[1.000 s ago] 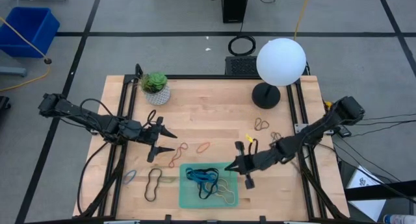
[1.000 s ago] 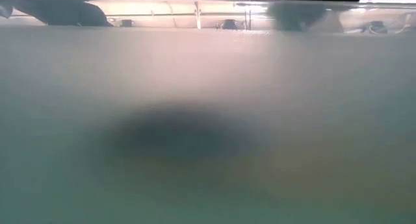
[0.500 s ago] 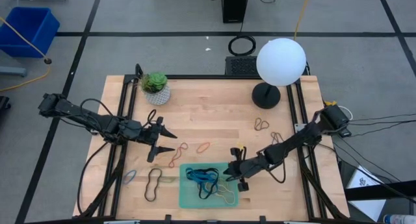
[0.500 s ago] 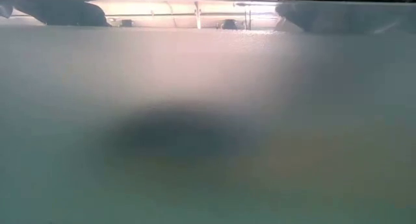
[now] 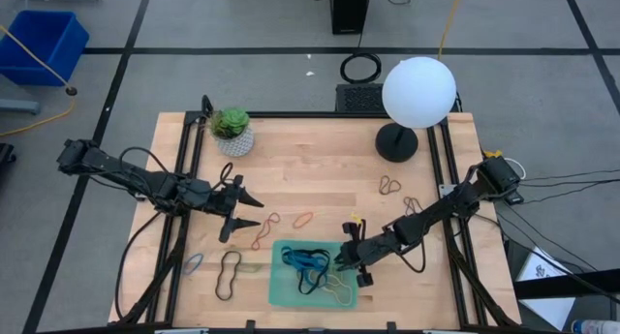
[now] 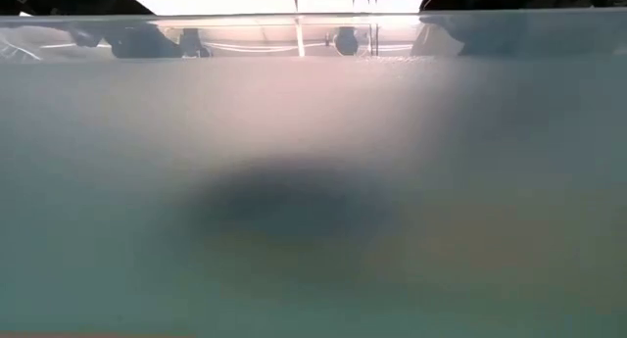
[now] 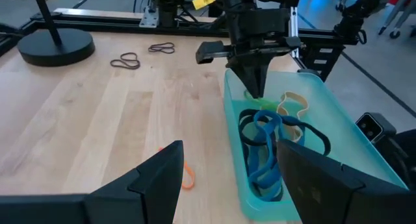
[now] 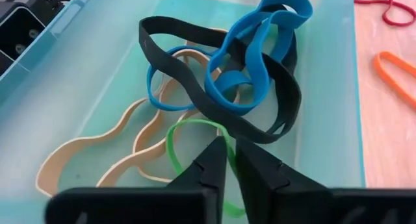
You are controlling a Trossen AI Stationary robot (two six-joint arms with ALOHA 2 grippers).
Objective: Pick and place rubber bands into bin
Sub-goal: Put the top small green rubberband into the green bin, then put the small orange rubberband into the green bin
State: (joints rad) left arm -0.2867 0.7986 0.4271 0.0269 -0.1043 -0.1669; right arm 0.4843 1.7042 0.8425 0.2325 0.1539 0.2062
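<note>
The green tray [image 5: 279,293] lies at the table's near middle and holds blue [image 8: 250,62], black [image 8: 195,39] and tan [image 8: 97,146] rubber bands. My right gripper [image 5: 341,259] reaches down into its right half, shut on a green rubber band [image 8: 177,130]; it also shows in the left wrist view [image 7: 255,87]. My left gripper [image 5: 254,212] is open and empty above the table, left of the tray. A red band [image 5: 263,227], an orange band [image 5: 303,219] and a black band [image 5: 229,274] lie flat on the wood. My right gripper pinches the green band's strand [image 8: 225,143] between its two fingertips, on one side of the loop. The fingers slant down into the tray from the table's right. The rest of the loop lies slack on the tray floor beside the tan band.
Two dark bands [image 5: 389,186] [image 5: 412,204] lie at the table's right. A potted plant [image 5: 232,127] and a white globe lamp [image 5: 418,92] stand at the far edge. The tray's translucent wall [image 6: 313,181] fills the low view.
My right gripper has gone almost straight down, from above the tray to inside the tray. The tray's rim sits a little lower in the low view than before.
</note>
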